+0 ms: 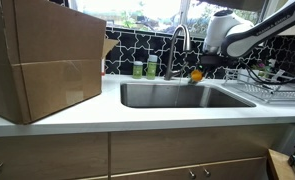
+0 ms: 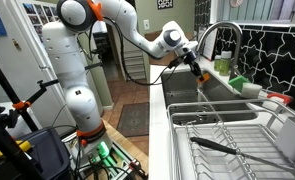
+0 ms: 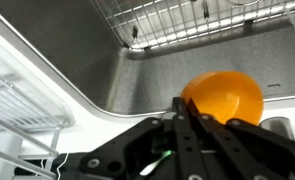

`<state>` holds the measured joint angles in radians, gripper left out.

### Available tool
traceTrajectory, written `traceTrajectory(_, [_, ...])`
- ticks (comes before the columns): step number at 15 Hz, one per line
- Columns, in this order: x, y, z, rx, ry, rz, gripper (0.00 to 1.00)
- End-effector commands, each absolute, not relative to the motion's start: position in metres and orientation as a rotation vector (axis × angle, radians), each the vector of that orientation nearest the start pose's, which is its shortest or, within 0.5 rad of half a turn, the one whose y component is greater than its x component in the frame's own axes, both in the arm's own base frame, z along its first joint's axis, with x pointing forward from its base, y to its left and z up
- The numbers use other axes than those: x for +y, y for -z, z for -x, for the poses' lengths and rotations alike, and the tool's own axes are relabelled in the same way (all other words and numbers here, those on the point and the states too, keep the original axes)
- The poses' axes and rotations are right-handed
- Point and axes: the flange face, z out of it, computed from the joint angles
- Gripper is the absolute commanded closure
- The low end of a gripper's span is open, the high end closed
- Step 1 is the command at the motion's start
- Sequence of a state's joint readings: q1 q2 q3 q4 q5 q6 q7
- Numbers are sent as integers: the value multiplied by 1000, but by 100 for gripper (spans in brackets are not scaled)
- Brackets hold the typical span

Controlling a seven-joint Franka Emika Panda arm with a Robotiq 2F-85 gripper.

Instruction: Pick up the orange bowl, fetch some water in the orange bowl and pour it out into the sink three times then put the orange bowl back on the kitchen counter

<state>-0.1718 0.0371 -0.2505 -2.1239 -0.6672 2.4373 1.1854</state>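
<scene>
The orange bowl [image 3: 225,96] is held in my gripper [image 3: 183,108], whose fingers are closed on its rim. In the wrist view the bowl hangs over the steel sink [image 3: 137,80]. In an exterior view the bowl [image 1: 196,74] shows as a small orange spot under the gripper [image 1: 200,68], above the sink [image 1: 177,95] just right of the curved faucet [image 1: 180,40]. In an exterior view the gripper [image 2: 193,68] is over the sink's [image 2: 192,95] far part; the bowl is plainly visible there. The white kitchen counter [image 1: 87,112] surrounds the basin.
A large cardboard box [image 1: 37,60] stands on the counter at the left. Green bottles [image 1: 144,68] stand behind the sink. A wire dish rack [image 1: 277,88] sits right of the sink, also seen in an exterior view [image 2: 222,135]. A green sponge-like thing [image 2: 237,82] lies by the faucet.
</scene>
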Motion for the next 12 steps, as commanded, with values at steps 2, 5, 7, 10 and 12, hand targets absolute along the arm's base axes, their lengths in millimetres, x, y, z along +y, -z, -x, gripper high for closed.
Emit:
traceTrajectory(2, [-246,-428,-528,1901,605,2619,99])
traceTrajectory(5, [-254,-434,-533,1895,566,2527,99])
traceTrajectory(7, [-265,-439,-535,1896,551,2478,99])
traceTrajectory(10, [-275,-443,-538,1883,536,2427,99])
traceTrajectory(12, [-277,-443,-543,1862,524,2417,99])
